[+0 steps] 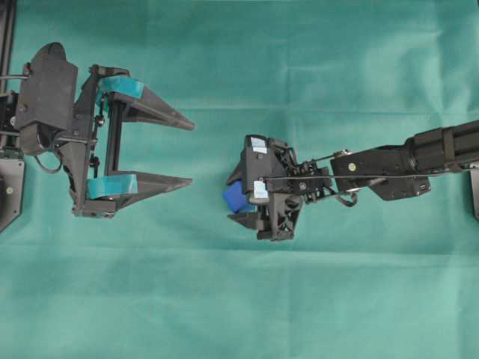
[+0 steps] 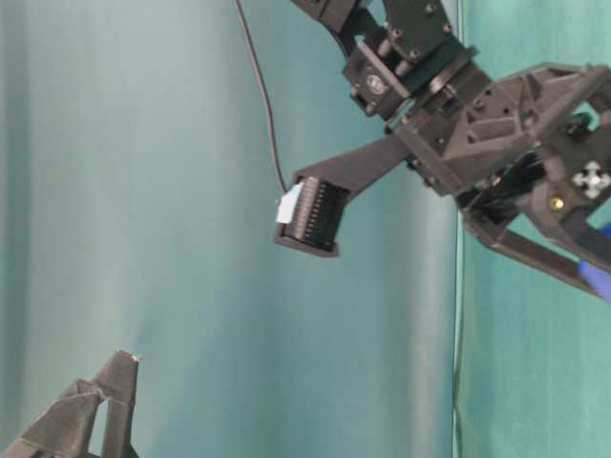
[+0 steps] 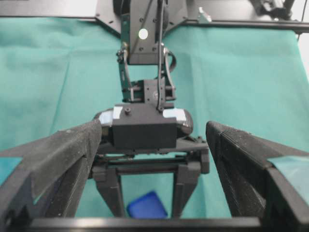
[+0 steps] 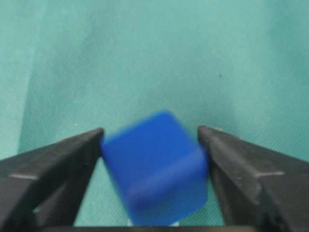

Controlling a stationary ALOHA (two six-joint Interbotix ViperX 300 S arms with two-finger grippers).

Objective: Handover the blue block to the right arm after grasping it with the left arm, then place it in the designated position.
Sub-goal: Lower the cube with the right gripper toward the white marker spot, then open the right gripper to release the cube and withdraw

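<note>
On the wrinkled green cloth (image 1: 314,299) covering the table, nothing else lies around; only my two arms reach in. My left gripper (image 1: 187,153), black with teal-taped fingers, hangs on the left, fingers spread wide and holding nothing. Well to its right, my plain black right gripper (image 1: 238,202) points down. The small bright blue cube (image 4: 157,169) sits tilted and blurred between its fingers (image 4: 63,159), which stand apart at the cube's sides; grip unclear.

Left gripper (image 1: 187,153) hovers level, teal-banded fingers (image 1: 153,108) spread wide; right gripper (image 1: 241,202) tilts downward from the outstretched right arm (image 1: 404,164), fingers parted
</note>
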